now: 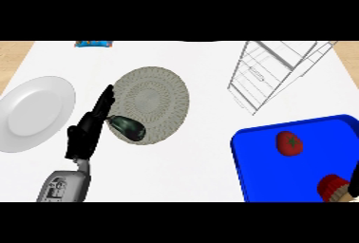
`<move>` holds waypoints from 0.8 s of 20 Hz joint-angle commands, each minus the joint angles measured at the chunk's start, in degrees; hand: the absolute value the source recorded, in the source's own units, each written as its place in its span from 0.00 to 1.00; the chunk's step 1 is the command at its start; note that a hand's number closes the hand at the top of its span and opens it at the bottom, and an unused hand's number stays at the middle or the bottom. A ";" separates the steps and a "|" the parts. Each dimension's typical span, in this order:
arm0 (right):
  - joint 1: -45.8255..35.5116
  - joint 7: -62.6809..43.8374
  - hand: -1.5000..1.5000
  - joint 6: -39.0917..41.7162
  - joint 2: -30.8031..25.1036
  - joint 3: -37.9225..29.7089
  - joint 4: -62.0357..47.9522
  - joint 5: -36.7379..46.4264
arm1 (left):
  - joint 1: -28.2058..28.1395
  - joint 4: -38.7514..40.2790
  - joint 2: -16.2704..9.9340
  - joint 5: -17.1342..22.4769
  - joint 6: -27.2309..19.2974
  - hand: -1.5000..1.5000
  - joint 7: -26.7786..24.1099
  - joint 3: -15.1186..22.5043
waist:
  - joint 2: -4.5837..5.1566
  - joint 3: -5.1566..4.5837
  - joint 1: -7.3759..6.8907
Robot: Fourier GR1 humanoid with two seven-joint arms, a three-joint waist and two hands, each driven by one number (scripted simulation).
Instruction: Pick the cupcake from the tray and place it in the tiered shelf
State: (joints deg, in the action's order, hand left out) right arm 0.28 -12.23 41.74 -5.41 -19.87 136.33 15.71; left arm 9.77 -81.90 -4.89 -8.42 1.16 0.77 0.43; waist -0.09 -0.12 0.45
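Observation:
The cupcake (331,186), with a red top and a tan base, sits at the near right corner of the blue tray (252,161), partly cut off by the view's edge. A dark sliver of my right hand (354,184) shows at the right edge, right beside the cupcake; whether it touches the cupcake is hidden. The wire tiered shelf (277,71) stands at the far right of the counter. My left hand (85,133) rests open at the lower left, fingers up.
A red tomato (289,143) lies on the tray's middle. A dark eggplant (128,127) lies on the near edge of a round woven mat (157,95), next to my left hand. A white plate (32,114) is far left. A small blue item (95,43) sits at the back edge.

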 commanded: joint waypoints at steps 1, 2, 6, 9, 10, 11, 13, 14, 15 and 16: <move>-10.57 -9.46 1.00 -4.23 -2.16 -4.64 1.43 -3.88 | -2.20 -0.53 1.34 -0.87 -0.52 0.50 -1.38 1.58 | 0.01 0.03 -0.68; -14.12 -12.09 1.00 -4.61 -5.10 -7.04 0.22 -4.72 | -0.41 0.02 0.48 -0.50 0.24 0.50 -0.99 0.98 | 0.02 0.00 -0.56; -25.02 -22.42 1.00 -5.56 -12.89 -8.40 -2.74 -9.25 | 0.96 -1.48 -1.06 1.41 1.75 0.50 1.67 -0.93 | -0.05 0.02 -0.64; -33.95 -27.37 1.00 -9.21 -15.40 -5.20 -9.10 -7.48 | -0.06 -0.58 3.33 -2.33 -2.27 0.50 0.96 2.93 | 0.05 0.03 -0.92; -34.04 -27.00 1.00 -7.81 -18.66 -9.05 -10.54 -12.23 | -0.20 0.91 1.11 -0.91 -0.44 0.50 -1.24 0.76 | 0.01 0.07 -0.49; -36.24 -31.07 1.00 -9.88 -17.27 -4.05 -8.63 -9.58 | 2.04 -2.68 0.44 -0.05 0.17 0.50 3.80 0.30 | -0.03 0.06 -0.71; -39.69 -22.05 1.00 -10.65 -21.37 -6.87 -20.05 -5.54 | 0.84 -2.07 0.37 0.54 0.77 0.50 2.70 0.09 | 0.21 0.09 -1.19; -39.16 -28.76 1.00 -10.03 -22.00 -6.97 -14.56 -9.77 | 3.07 3.76 -1.55 1.15 2.32 0.50 -1.03 -2.11 | 0.08 0.06 -0.37; -38.28 -19.42 1.00 -13.56 -19.95 -4.68 -20.03 -1.97 | 3.64 0.97 0.65 0.03 -0.10 0.50 1.56 -0.66 | 0.24 0.10 -0.91; -41.30 -22.79 1.00 -14.92 -20.79 -3.27 -19.91 -1.63 | 0.94 1.16 0.67 0.08 0.86 0.50 -0.29 0.10 | 0.17 0.08 -0.95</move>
State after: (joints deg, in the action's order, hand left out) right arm -36.13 -35.97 30.82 -24.32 -25.45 121.51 9.84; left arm 11.28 -81.77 -4.60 -8.24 1.80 1.74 0.27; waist 0.01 -0.05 -0.34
